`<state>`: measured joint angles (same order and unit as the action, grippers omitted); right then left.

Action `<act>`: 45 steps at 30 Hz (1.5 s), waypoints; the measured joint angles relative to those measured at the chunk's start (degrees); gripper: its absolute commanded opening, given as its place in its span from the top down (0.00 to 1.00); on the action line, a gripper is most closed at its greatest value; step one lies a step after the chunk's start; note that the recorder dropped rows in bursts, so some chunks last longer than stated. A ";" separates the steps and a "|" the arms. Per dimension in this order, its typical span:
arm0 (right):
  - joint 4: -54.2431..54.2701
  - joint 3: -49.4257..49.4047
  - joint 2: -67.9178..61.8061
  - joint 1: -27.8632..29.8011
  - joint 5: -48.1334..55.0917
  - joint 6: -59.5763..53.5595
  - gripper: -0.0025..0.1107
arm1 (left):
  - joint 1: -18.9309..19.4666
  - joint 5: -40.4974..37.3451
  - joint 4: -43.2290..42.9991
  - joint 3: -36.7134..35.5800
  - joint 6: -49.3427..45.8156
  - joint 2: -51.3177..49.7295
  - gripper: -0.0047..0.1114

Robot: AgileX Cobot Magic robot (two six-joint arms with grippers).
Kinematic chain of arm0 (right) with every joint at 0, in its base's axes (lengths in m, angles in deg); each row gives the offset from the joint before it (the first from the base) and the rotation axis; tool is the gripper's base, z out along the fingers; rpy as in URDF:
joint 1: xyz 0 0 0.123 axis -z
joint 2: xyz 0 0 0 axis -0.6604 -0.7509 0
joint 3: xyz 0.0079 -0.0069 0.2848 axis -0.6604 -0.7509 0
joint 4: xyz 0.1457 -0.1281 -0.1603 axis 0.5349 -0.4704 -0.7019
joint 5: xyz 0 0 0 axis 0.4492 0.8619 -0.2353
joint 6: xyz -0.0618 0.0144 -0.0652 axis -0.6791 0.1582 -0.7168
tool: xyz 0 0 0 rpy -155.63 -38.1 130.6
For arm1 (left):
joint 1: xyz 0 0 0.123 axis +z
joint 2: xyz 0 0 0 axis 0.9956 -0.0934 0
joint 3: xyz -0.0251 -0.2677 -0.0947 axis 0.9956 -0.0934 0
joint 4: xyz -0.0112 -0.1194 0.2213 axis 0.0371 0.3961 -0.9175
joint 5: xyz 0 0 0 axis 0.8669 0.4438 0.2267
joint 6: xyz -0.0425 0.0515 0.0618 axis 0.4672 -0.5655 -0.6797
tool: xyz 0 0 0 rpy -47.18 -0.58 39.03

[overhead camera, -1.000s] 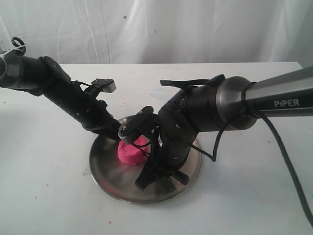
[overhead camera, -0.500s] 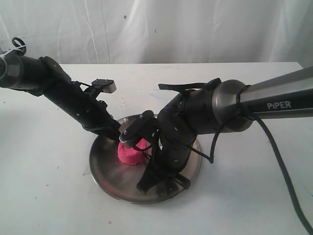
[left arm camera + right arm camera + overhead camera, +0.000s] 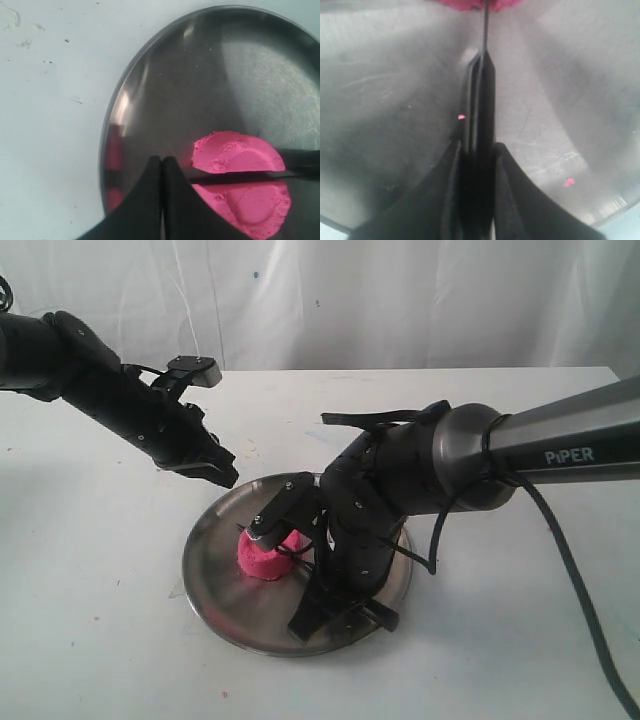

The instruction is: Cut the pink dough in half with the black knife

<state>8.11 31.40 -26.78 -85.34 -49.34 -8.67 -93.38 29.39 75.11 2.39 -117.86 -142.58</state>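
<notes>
Pink dough [image 3: 240, 180] lies on the round steel plate [image 3: 215, 585], a little toward the left of its middle in the exterior view, and the left wrist view shows it already parted into two half-moon pieces with a dark gap between them. The black knife [image 3: 280, 174] sits in that gap, its blade running between the halves. The right gripper [image 3: 475, 150] pinches the knife's handle between its fingers, blade pointing ahead into the dough at the far edge of the right wrist view. A few pink crumbs [image 3: 568, 182] dot the plate near the knife. The left gripper [image 3: 215, 468] hangs above the white table [image 3: 90, 620] just beyond the plate's rim, apart from the dough; its fingers [image 3: 150, 200] are pressed together and hold nothing.

Judging from the split, the cut itself looks done or very nearly so. I cannot tell whether the blade reaches the plate all along, so a thin joint at the bottom may remain. What seems left is drawing the knife clear without dragging the soft halves.
</notes>
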 measured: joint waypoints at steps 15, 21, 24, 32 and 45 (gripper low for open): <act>-1.82 0.92 0.10 0.00 7.46 0.00 0.98 | 0.00 -0.98 0.33 0.00 0.00 0.00 0.96; -2.04 1.70 0.75 0.00 9.91 0.00 0.98 | 0.00 -1.73 0.33 0.00 0.00 0.00 0.96; -2.04 1.67 0.85 0.00 10.90 0.00 0.98 | 0.00 -1.95 0.33 0.00 0.00 0.00 0.96; -3.08 1.67 0.88 0.00 11.86 0.03 0.98 | 0.00 -2.46 0.33 0.00 0.00 0.00 0.96; -5.34 1.67 0.88 0.00 8.94 4.69 0.98 | 0.00 -2.85 0.33 0.00 0.00 0.00 0.96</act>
<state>2.78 33.08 -25.90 -85.34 -40.40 -3.99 -93.38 26.54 75.44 2.39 -117.86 -142.58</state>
